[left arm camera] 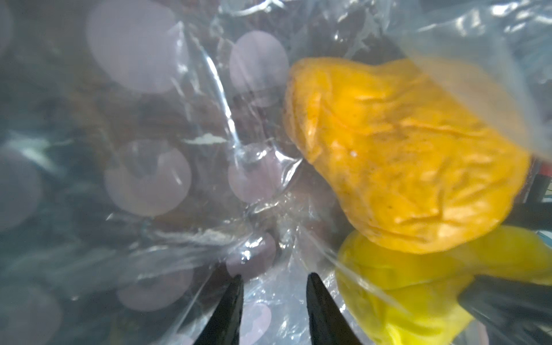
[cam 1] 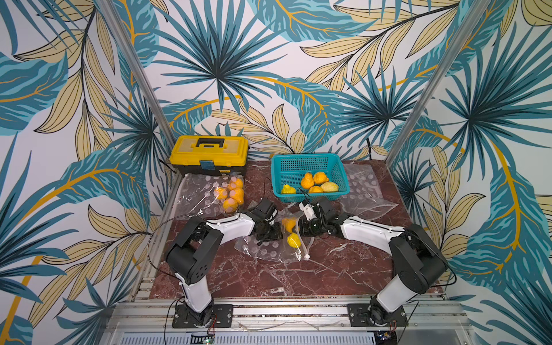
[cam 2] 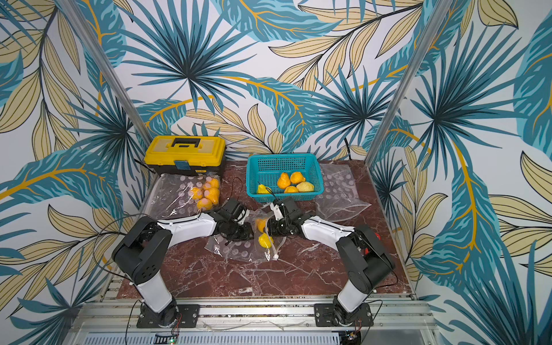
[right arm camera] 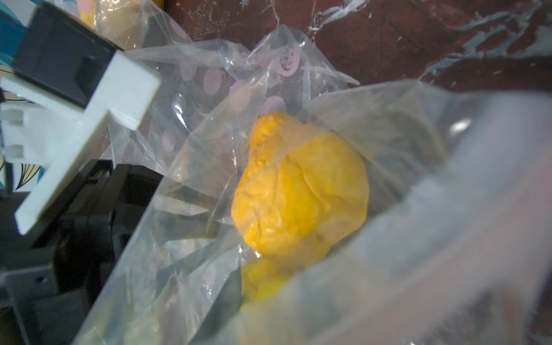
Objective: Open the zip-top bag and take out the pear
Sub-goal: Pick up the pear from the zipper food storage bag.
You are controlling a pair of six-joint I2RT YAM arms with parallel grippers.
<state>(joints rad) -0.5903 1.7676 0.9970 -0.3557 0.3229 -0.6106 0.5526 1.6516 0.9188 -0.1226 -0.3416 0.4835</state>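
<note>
In both top views, start left of centre. A yellow toolbox (cam 1: 209, 155) stands at the far edge of the marble table (cam 1: 298, 277). Just below it in the frame lies a clear dotted bag of pears (cam 1: 209, 194).

Lower and to the right, your left gripper (cam 1: 270, 233) sits low on the zip-top bag (cam 1: 263, 251) at mid-frame. In the left wrist view its two black fingertips (left arm camera: 233, 310) stand apart, with bag film across the gap. You cannot tell whether they pinch that film.

Inside the bag, between your two grippers, an orange pear (cam 1: 288, 224) lies just above a yellow pear (cam 1: 293, 240). The white slider (cam 1: 306, 256) rests on the table at the bag's lower right.

Your right gripper (cam 1: 301, 228) is right against the bag beside the orange pear. Blurred film fills the near part of its wrist view, so you cannot tell how its jaws stand.

Above it in the frame, a teal basket (cam 1: 298, 165) holds several more pears. Empty bags (cam 1: 364, 191) lie flat further right.
</note>
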